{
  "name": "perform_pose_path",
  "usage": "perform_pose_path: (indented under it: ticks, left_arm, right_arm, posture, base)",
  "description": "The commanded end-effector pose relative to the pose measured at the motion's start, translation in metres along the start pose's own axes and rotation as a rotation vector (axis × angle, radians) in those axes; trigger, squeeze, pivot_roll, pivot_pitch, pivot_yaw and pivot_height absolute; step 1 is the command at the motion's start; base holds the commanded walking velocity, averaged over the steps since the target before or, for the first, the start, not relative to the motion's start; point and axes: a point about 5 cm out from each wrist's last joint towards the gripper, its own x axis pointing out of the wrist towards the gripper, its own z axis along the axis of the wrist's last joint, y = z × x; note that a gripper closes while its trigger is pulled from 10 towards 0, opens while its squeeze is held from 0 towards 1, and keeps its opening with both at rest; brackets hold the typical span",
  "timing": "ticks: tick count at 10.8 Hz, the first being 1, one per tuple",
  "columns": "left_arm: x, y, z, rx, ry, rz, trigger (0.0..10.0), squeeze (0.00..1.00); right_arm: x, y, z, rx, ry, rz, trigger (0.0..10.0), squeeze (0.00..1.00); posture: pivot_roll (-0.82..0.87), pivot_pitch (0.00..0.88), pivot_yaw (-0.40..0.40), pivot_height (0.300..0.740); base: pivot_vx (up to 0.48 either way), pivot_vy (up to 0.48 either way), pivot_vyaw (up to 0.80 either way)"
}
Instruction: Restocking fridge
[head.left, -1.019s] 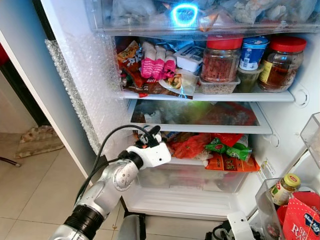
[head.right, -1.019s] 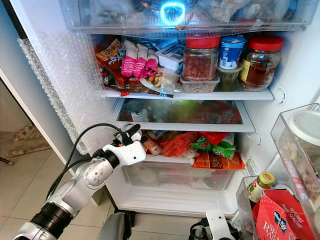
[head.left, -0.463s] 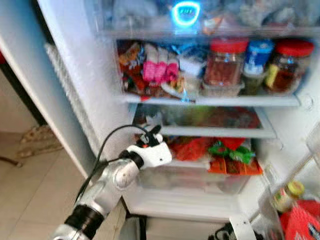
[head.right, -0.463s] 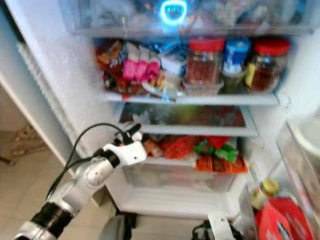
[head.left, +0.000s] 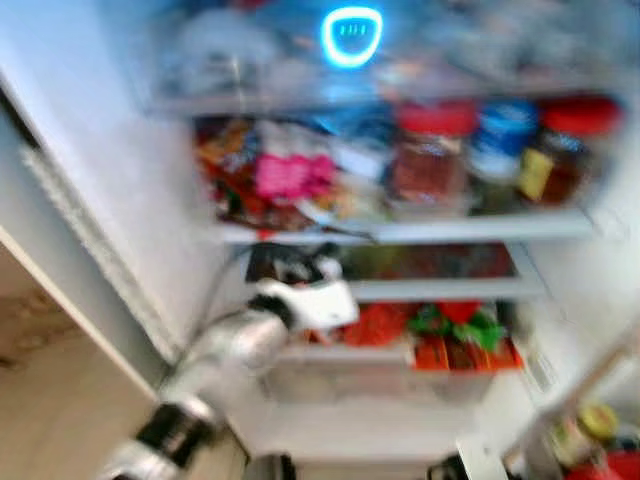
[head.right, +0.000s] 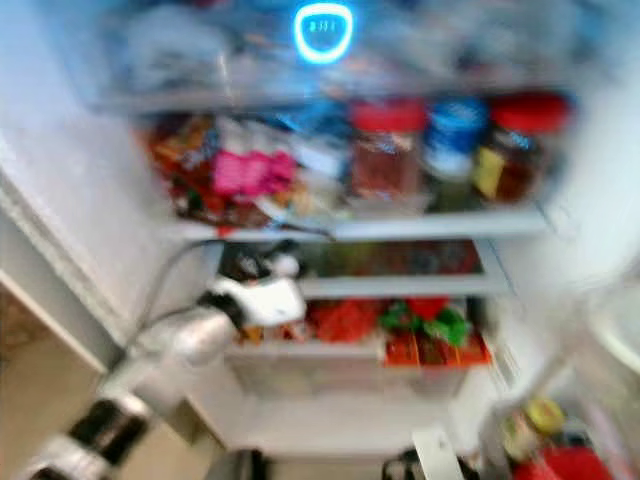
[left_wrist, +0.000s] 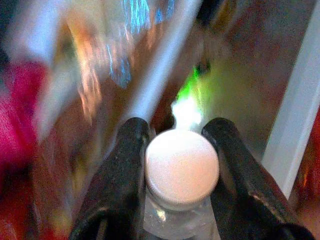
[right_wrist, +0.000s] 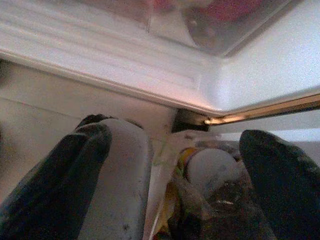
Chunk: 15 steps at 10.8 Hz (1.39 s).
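Pinching a small clear bottle (left_wrist: 181, 197) by its neck, just under the white cap, my left pincer (head.left: 300, 268) reaches into the fridge (head.left: 150, 200) at the front of the middle glass shelf (head.left: 440, 290). I judge this the placing step; next I need a free gap among the packed goods. Left arm is stretched forward and up. My right pincer (right_wrist: 175, 170) hangs low, fingers spread.
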Motion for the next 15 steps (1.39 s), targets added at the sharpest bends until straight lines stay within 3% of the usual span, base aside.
perform_pose_path:
  ticks: [1,5,8,11,14,15]
  left_arm:
    - [0.004,-0.001,0.003,-0.01,0.005,-0.003,10.0,0.0]
    - [-0.003,-0.019,-0.007,-0.011,0.013,-0.104,10.0,0.0]
    - [-0.006,-0.021,-0.026,0.013,0.055,-0.13,10.0,0.0]
    - [0.007,-0.022,-0.033,0.048,0.071,-0.133,10.0,0.0]
    - [0.021,-0.037,-0.037,0.104,0.143,-0.158,10.0,0.0]
    - [0.023,-0.044,-0.037,0.169,0.151,-0.193,10.0,0.0]
  right_arm:
    - [-0.006,0.011,-0.028,-0.01,0.109,0.042,10.0,0.0]
    - [-0.006,0.012,-0.028,-0.009,0.11,0.045,10.0,0.0]
    - [-0.006,0.012,-0.029,-0.005,0.11,0.043,10.0,0.0]
    - [-0.008,0.013,-0.034,0.01,0.117,0.035,10.0,0.0]
    - [-0.011,0.015,-0.044,0.025,0.134,0.03,10.0,0.0]
    - [-0.013,0.017,-0.047,0.037,0.139,0.026,10.0,0.0]
  posture:
    - [0.03,0.0,0.043,0.591]
    - [0.03,0.0,0.046,0.591]
    - [0.03,0.0,0.049,0.591]
    - [0.01,0.0,0.066,0.591]
    - [-0.01,0.004,0.086,0.591]
    - [-0.03,0.012,0.099,0.591]
  base:
    - [0.307,0.0,0.0]
    - [0.0,0.0,0.0]
    - [0.0,0.0,0.0]
    - [0.0,0.0,0.0]
    - [0.0,0.0,0.0]
    - [0.0,0.0,0.0]
